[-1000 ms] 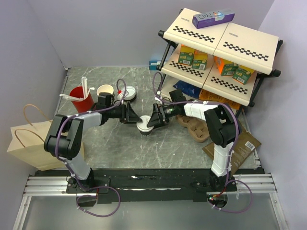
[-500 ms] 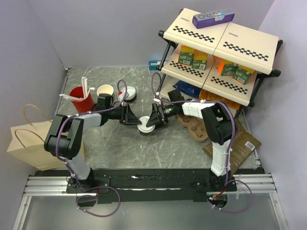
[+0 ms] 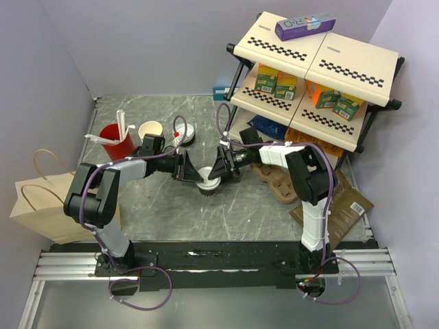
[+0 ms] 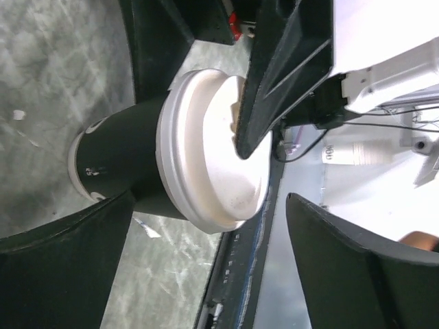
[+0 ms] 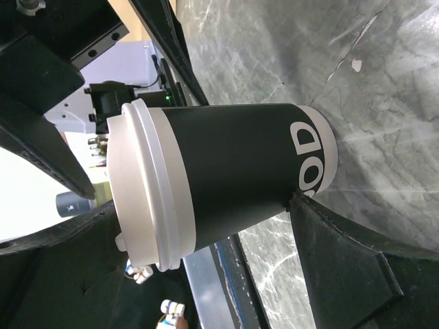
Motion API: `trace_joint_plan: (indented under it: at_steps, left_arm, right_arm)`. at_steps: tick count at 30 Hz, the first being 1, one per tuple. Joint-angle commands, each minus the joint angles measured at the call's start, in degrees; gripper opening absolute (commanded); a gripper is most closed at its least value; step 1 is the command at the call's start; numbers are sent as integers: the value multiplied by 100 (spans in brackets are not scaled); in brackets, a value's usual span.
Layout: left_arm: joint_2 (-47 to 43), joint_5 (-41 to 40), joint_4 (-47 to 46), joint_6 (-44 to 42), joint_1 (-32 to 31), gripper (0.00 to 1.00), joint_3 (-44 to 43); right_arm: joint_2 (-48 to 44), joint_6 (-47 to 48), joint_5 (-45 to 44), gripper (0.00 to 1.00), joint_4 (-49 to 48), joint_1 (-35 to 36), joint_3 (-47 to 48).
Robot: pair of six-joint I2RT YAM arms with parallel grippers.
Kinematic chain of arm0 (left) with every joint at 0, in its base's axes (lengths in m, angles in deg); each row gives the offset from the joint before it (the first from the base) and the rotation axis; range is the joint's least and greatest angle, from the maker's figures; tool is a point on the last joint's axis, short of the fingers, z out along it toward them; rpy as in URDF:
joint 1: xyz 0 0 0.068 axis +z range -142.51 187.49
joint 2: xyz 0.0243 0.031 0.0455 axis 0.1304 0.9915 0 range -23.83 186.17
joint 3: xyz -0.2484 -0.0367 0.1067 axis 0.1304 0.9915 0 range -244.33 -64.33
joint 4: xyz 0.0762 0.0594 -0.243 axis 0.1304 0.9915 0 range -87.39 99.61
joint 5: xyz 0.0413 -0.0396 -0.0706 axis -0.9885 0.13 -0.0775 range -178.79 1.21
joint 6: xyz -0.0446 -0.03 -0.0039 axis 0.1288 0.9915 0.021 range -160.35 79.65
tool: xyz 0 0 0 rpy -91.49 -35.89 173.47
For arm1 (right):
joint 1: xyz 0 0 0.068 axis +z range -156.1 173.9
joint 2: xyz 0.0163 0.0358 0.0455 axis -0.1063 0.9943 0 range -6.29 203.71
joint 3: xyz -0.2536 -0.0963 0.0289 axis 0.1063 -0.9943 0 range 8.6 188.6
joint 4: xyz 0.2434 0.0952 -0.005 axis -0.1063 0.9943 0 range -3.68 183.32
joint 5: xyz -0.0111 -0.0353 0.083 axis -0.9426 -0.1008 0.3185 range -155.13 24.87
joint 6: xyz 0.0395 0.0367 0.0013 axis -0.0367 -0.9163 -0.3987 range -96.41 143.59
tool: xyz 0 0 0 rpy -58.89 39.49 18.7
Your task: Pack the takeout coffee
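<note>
The takeout coffee point(image 3: 207, 182), black body and white lid, stands upright on the marble table between my two grippers. My left gripper point(image 3: 191, 172) is open at its left side, one finger low by the table and one above lid height; in the left wrist view point(image 4: 209, 205) the cup point(image 4: 130, 161) sits just past the fingertips. My right gripper point(image 3: 219, 171) is open at its right side. In the right wrist view point(image 5: 206, 205) its lower finger touches the cup point(image 5: 233, 171) near the base. Its upper finger rests over the lid point(image 4: 206, 178).
A red cup with white sticks point(image 3: 116, 141), a cream cup point(image 3: 149, 129) and a stack of lids point(image 3: 185, 134) stand at the back left. A paper bag point(image 3: 40, 205) is at the left edge. A shelf rack point(image 3: 315, 65), a cardboard carrier point(image 3: 278, 184) and a brown packet point(image 3: 343, 205) are on the right.
My left gripper has opened wider. The right gripper and the cup have stayed about where they were.
</note>
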Motion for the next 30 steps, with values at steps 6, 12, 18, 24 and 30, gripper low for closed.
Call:
trace_joint_plan:
  at_steps: [6,12,18,24,30]
  left_arm:
    - [-411,-1025,424,-481,-202,99,39]
    - [-394,-1780,758,-630,-377,99,4]
    - [-183,-2546,1127,-1026,-448,99,38]
    - [194,-3644,1609,-1088,-632,98,-180]
    - [476,-4316,1822,-1131,-721,99,-233]
  right_arm:
    - [239,107,-793,94,-183,63,76]
    - [247,125,-802,93,-174,72,76]
    - [370,-41,-758,93,-323,45,32]
    - [484,-174,-652,92,-552,-69,-161]
    - [485,-77,-661,91,-499,-87,-135]
